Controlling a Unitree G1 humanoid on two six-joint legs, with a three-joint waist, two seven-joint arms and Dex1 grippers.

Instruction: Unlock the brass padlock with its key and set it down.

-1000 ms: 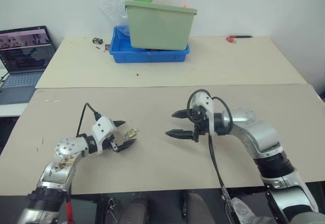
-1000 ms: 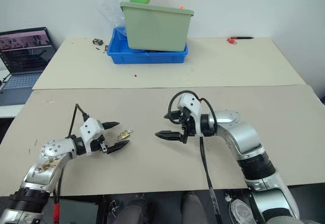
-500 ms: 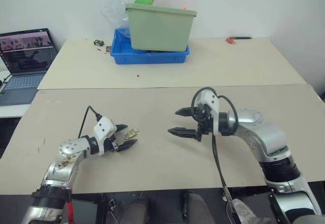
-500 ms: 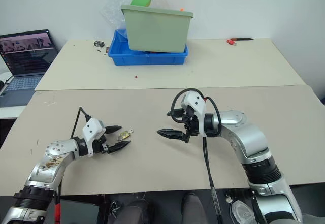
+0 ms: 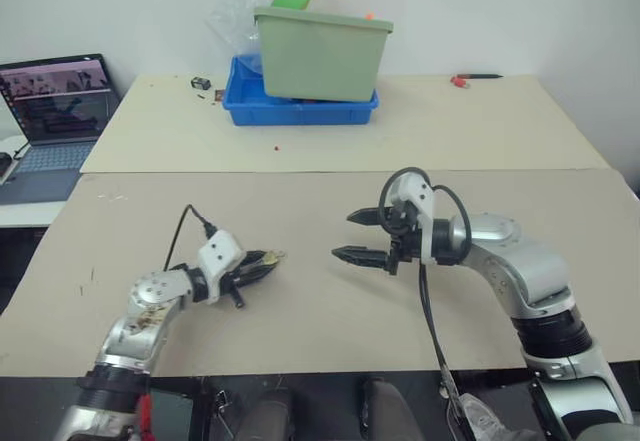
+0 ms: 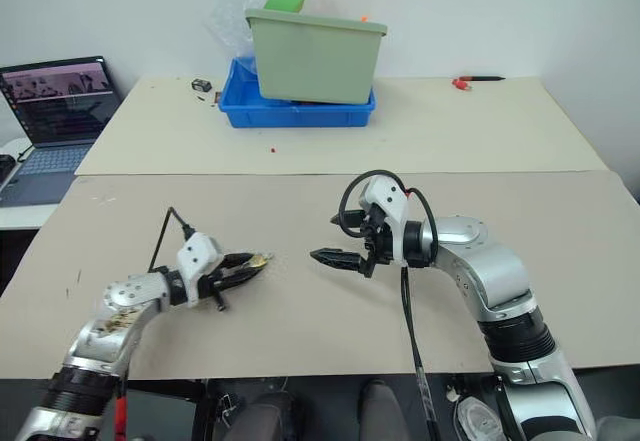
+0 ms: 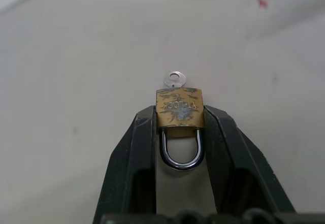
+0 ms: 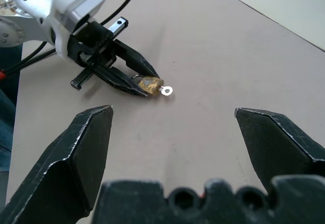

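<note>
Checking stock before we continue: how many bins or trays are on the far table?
2: a green bin sitting in a blue tray, at the far table's back edge. Others could be hidden behind them.

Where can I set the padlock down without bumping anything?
Bare board lies between the left end effector, shut on the brass padlock with the key in it, and the open right end effector. The near table's back strip is bare too. It is crowded on the far table around the blue tray and green bin.

My head cameras look down over the table (image 5: 330, 176); my left wrist camera sits close behind the brass padlock (image 7: 179, 107), which my right wrist camera faces from farther off.
</note>
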